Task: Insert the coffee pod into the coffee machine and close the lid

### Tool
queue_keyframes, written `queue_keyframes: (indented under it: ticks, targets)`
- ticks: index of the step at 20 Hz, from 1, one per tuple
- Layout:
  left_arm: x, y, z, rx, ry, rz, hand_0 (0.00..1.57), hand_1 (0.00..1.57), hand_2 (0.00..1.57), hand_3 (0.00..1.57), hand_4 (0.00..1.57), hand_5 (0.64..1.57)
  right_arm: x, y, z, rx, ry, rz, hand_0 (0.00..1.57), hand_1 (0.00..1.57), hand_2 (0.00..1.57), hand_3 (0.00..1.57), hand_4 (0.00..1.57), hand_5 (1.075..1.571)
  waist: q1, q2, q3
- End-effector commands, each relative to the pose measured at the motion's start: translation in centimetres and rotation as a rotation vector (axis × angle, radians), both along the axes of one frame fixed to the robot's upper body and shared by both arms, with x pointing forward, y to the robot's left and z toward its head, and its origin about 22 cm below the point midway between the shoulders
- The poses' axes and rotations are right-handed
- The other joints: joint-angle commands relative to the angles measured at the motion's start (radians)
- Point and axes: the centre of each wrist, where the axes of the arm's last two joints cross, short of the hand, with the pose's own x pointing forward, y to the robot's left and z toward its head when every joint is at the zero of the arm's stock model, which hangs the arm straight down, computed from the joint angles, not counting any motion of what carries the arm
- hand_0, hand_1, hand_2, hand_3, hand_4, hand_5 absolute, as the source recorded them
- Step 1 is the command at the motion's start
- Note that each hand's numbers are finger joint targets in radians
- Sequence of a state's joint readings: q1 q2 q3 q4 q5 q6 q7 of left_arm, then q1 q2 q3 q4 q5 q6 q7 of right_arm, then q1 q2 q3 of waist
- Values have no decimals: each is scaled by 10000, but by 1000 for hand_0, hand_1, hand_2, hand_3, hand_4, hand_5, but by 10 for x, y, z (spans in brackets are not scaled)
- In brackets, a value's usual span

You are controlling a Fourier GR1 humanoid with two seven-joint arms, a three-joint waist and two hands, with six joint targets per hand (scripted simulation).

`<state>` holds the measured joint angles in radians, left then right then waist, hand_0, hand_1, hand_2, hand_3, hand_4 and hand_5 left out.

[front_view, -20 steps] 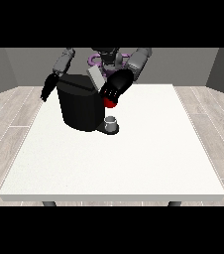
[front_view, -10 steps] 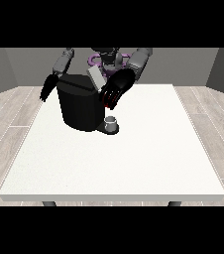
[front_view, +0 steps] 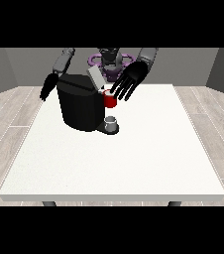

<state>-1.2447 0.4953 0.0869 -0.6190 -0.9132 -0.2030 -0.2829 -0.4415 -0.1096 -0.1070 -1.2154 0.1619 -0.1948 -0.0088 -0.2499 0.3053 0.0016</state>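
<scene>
— What's at the left of the view?

— My hand at the view's left [front_view: 46,91] hangs beside the black coffee machine [front_view: 80,103], off the far-left part of the white table [front_view: 119,163]. I cannot tell how its fingers lie.

— And the machine?

— It stands on the far-left part of the table, its grey lid [front_view: 95,78] tilted up. A red thing at the machine [front_view: 110,100] shows at its right side; below that, a small grey cup [front_view: 111,122] sits on the machine's base.

— Your other hand?

— My hand at the view's right [front_view: 130,81] hovers just above the red thing, fingers spread straight, grasping nothing.

— The pod?

— It is the red thing at the machine's right side.
</scene>
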Motion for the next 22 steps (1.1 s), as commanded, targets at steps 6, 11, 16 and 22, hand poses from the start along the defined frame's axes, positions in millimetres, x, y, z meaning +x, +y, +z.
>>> queue_keyframes:
  ticks: [6, 11, 16, 22]
  targets:
    - [-6, -39, -104, -1611, 2543, -1017, 0, 0, 282, 0, 0, 1571, -47, -33, -85, 405, 2023, -1276, 0, 0, 0, 0, 0, 1571, 1672, -2385, -12]
    - [-25, -58, -191, -7165, 3780, -1657, 0, 0, 0, 0, 418, 1571, -61, -56, -94, 393, 3102, -1773, 0, 0, 0, 0, 0, 1571, 2487, -3461, -46]
    - [-66, -61, -279, -10280, 5528, -995, 0, 0, 0, 0, 274, 1571, -96, -51, -126, 360, 3673, -2403, 0, 0, 0, 0, 0, 1571, 3360, -4855, -24]
    - [-106, -26, -327, -10621, 6693, 43, 0, 0, 0, 0, 323, 1571, -94, -41, -114, 732, 3105, -1537, 0, 0, 0, 0, 0, 1571, 3586, -6054, -17]
